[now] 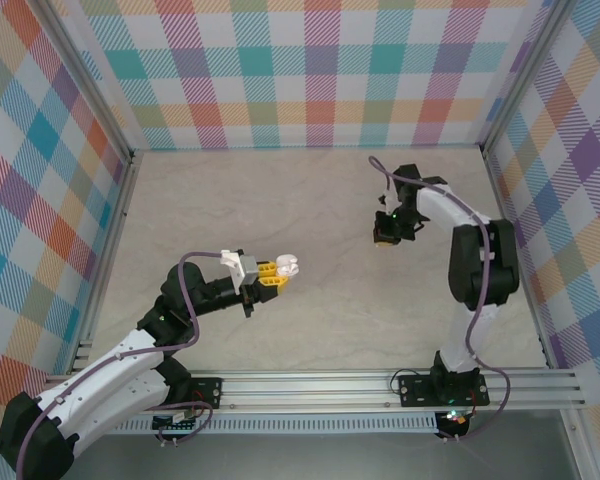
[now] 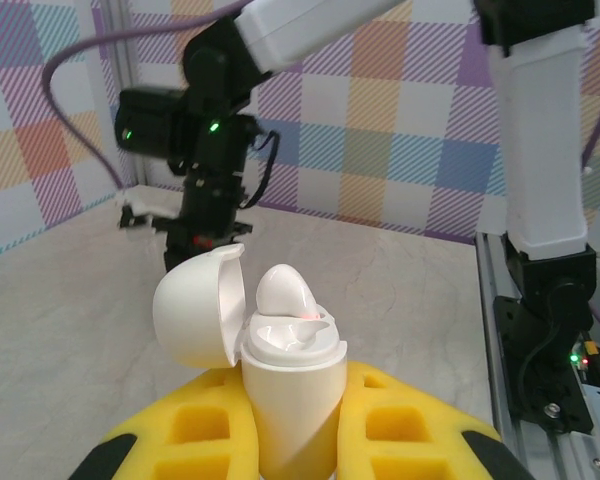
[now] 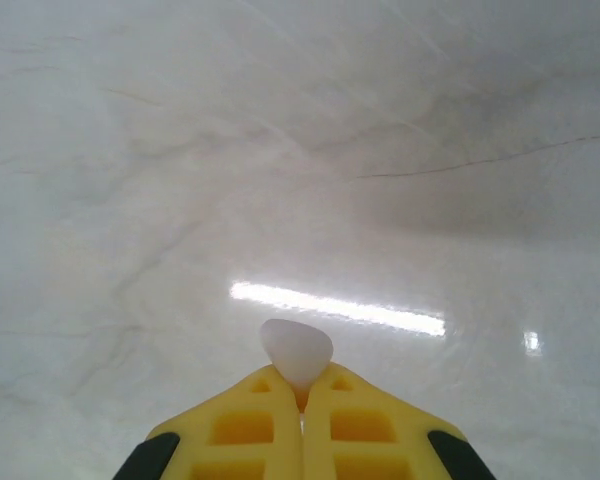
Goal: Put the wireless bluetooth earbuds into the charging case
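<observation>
We see the left gripper (image 1: 278, 271), left of centre in the frame, with its yellow fingers clamped on a small white rounded plastic case (image 1: 289, 266) above the pale marbled table (image 1: 230, 190). Right of centre, the right gripper (image 1: 384, 238) points down at the table, well apart from the case. Colourful plaid walls (image 1: 310, 70) line the top and sides.

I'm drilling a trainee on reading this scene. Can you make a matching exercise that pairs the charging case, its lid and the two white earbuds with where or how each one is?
Things:
1. charging case
2. lid
3. first earbud
4. second earbud

States:
A. swung open to one side
B. pinched at the right end effector, above the table
C. clamped in the left end effector
D. standing in the case's top

Pairs: 1-C, 2-A, 3-D, 4-B
</observation>
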Action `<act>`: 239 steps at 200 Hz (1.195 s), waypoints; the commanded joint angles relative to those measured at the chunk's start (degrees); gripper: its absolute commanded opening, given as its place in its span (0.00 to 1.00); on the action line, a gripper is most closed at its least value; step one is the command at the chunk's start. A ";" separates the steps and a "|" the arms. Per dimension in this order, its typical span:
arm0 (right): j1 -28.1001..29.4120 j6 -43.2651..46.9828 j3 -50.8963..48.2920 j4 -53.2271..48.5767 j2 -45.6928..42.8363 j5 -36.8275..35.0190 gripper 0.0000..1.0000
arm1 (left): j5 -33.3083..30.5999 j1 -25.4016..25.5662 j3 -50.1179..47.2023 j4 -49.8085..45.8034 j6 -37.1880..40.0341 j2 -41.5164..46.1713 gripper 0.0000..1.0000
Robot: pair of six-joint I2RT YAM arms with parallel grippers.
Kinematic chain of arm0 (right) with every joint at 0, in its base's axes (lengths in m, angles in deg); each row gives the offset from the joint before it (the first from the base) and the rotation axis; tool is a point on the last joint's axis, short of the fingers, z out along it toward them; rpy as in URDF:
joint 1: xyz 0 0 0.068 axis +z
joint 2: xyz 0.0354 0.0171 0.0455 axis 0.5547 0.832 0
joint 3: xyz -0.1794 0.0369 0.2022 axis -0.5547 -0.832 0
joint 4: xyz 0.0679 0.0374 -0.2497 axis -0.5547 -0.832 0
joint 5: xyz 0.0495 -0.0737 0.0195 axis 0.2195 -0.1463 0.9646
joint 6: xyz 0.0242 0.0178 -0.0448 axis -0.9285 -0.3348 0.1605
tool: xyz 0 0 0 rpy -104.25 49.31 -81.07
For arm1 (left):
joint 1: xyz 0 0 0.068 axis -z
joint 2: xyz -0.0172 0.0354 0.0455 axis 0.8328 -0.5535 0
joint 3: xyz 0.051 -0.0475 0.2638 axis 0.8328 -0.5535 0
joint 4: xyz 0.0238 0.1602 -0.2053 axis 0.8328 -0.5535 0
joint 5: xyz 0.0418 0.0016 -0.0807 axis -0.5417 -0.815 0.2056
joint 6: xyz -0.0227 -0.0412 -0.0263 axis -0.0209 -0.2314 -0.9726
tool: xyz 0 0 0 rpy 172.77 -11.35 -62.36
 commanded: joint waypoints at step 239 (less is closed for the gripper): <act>38.61 -1.65 -14.98 39.59 -39.35 11.53 0.00 | 0.41 0.38 3.47 8.66 -2.78 -3.12 0.00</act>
